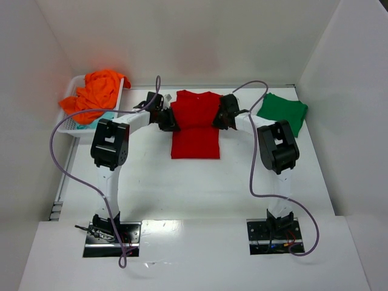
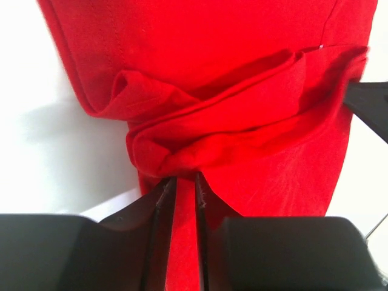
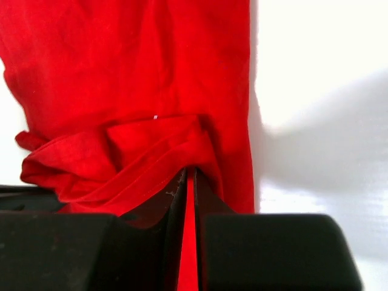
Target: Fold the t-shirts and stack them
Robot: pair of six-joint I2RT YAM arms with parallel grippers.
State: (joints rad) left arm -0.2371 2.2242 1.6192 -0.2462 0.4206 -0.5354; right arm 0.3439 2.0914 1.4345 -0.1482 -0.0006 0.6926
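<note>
The red t-shirt (image 1: 195,124) lies in the middle of the table, partly folded. My left gripper (image 1: 168,119) is shut on its left edge, and the left wrist view shows bunched red cloth (image 2: 230,121) between the fingers (image 2: 162,200). My right gripper (image 1: 222,118) is shut on its right edge, with red cloth (image 3: 151,109) pinched between its fingers (image 3: 206,194). A dark green t-shirt (image 1: 282,111) lies folded at the back right. An orange t-shirt (image 1: 94,94) is heaped on a pale teal one (image 1: 107,116) in the basket.
A white lattice basket (image 1: 74,124) stands at the back left against the left wall. White walls close in the table on three sides. Purple cables (image 1: 57,151) loop from both arms over the table.
</note>
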